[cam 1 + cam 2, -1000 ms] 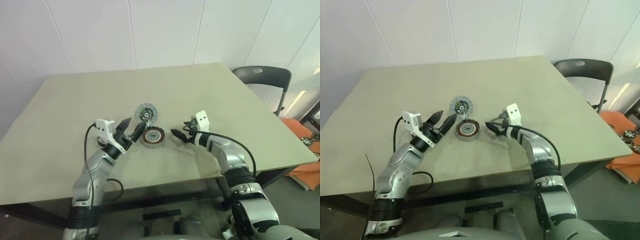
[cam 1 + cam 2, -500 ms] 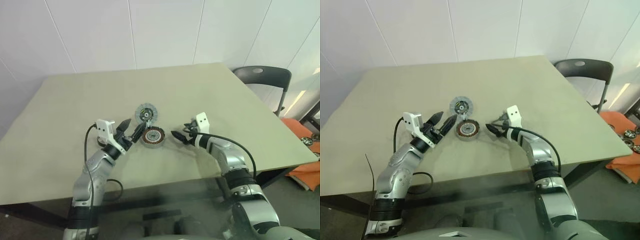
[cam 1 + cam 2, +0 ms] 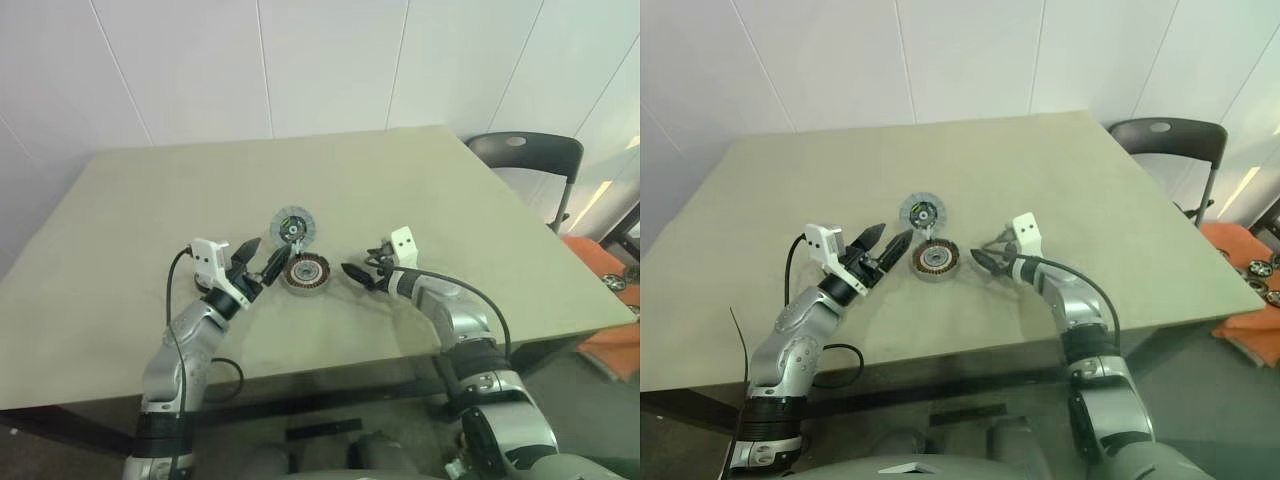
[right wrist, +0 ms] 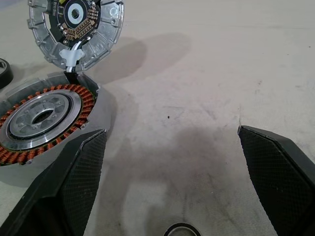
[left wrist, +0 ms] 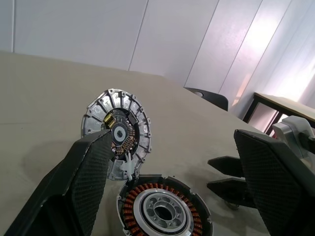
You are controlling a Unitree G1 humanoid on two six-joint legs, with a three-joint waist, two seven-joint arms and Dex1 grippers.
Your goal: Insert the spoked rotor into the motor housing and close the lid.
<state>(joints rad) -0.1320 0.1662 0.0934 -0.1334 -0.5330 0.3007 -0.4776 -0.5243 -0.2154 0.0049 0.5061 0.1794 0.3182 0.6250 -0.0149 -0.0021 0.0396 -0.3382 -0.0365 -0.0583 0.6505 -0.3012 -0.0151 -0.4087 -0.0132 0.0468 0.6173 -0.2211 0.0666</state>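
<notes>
The motor housing (image 3: 305,271), with its ring of copper coils and pale centre, lies flat on the table (image 3: 150,190). The grey lid stands tilted at the housing's far rim, and a short white piece joins the two. My left gripper (image 3: 266,254) is open just left of the housing, with nothing between its fingers (image 5: 86,182). To the right of the housing, my right gripper (image 3: 361,264) is open and low over the table, its fingers (image 4: 66,191) empty. Housing (image 4: 42,115) and lid (image 4: 76,22) lie ahead of it.
A small black ring (image 4: 179,230) lies on the table under my right gripper. Another dark round piece (image 4: 4,73) sits left of the housing. A dark chair (image 3: 525,152) stands off the table's far right corner, and orange items (image 3: 605,265) lie on the floor to the right.
My right gripper has sunk very slightly toward the table. The left gripper, housing and lid have not moved.
</notes>
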